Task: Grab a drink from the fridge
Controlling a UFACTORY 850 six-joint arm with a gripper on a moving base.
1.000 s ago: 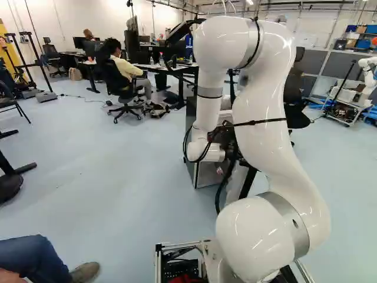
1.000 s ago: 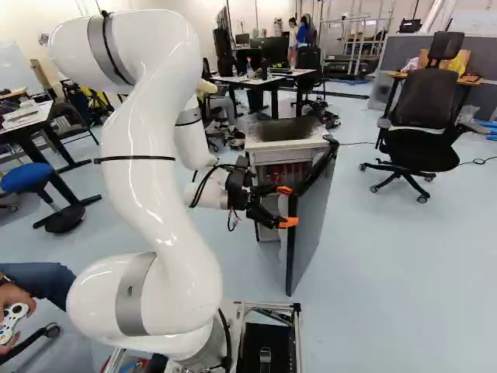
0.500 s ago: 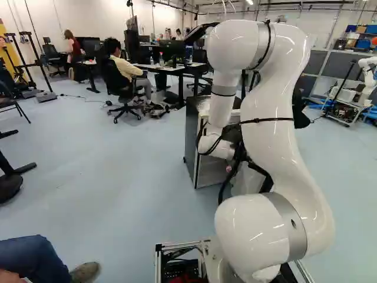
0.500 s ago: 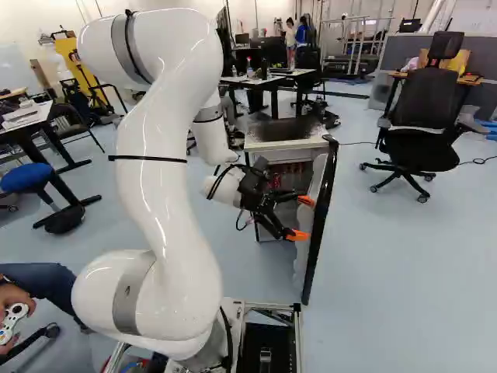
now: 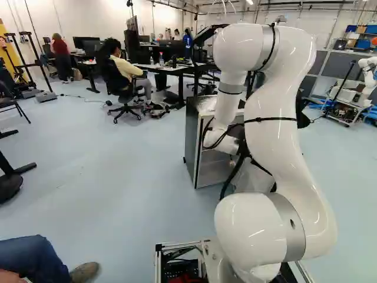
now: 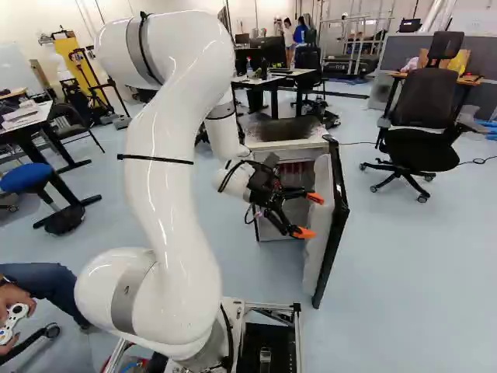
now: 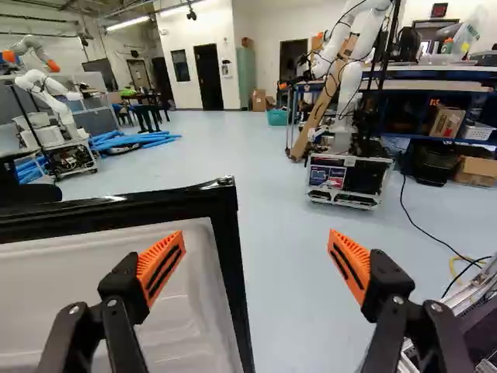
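Observation:
The gripper (image 6: 309,216) is at the inner side of the fridge door in the right base view. Its fingers stand wide open in the wrist view, with nothing between the gripper's tips (image 7: 258,252). One finger overlaps the door's white inner panel (image 7: 194,291); whether it touches is unclear. The other finger is past the door's black edge, over the floor. The fridge (image 6: 269,145) has its door (image 6: 337,225) swung open. Small reddish items (image 6: 295,167) show inside, too small to identify as drinks. In the left base view the arm hides part of the fridge (image 5: 191,138).
An office chair (image 6: 423,140) stands right of the fridge in the right base view. Desks (image 6: 268,80) are behind it. A seated person's leg (image 5: 29,256) is near the base's left. Another robot (image 7: 349,148) stands across the room in the wrist view.
The fridge door has swung wider, its inner side coming into view. My arm and open gripper have shifted rightward in the base views. The base has stayed put.

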